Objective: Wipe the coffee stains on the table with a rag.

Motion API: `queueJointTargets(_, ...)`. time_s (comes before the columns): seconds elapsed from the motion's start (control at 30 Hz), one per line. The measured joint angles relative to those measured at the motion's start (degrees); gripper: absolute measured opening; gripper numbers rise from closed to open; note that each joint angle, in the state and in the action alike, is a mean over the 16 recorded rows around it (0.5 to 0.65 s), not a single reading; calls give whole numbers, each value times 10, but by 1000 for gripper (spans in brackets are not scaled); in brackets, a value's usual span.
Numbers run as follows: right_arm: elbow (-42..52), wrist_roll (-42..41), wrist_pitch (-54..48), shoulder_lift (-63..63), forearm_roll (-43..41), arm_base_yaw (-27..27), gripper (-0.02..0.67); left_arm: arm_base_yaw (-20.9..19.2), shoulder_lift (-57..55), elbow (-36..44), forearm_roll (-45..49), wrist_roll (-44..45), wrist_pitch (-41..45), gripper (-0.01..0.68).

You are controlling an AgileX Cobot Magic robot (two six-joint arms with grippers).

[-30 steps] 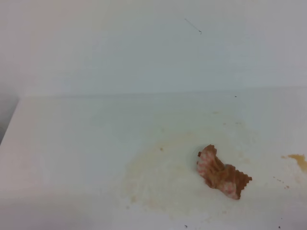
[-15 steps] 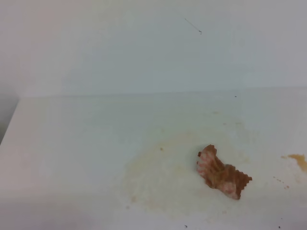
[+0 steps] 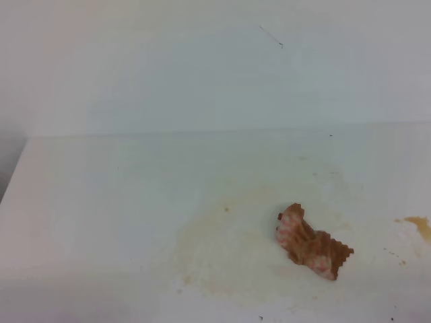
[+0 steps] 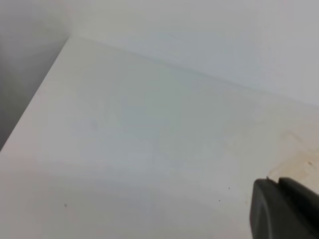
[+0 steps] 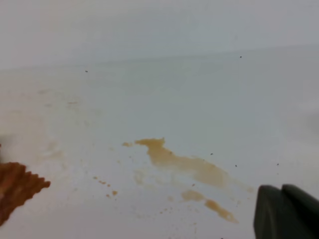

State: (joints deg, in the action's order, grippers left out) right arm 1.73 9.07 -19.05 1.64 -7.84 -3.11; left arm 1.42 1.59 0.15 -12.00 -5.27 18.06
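The rag [image 3: 313,245], a pink-and-white wad stained brown with a zigzag edge, lies free on the white table [image 3: 101,202] right of centre. It rests on the right edge of the large faint tan coffee stain [image 3: 229,252]. A small amber blotch [image 3: 419,225] sits at the far right. In the right wrist view the blotch [image 5: 184,164] is central and the rag's edge [image 5: 17,188] is at the left. Only a dark corner of my right gripper [image 5: 286,211] shows, and likewise of my left gripper [image 4: 284,209]. Neither gripper shows in the exterior view or touches the rag.
The table's left edge [image 3: 15,168] drops off to a dark gap, also seen in the left wrist view [image 4: 35,94]. A plain white wall [image 3: 215,67] rises behind the table. Small brown droplets [image 5: 104,184] lie between the rag and the blotch.
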Motion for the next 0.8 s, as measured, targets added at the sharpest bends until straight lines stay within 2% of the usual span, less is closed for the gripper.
queueJointTargets(0.8,1,0,2,0,0,0,-2,0,0,-1,0,0,0,-5)
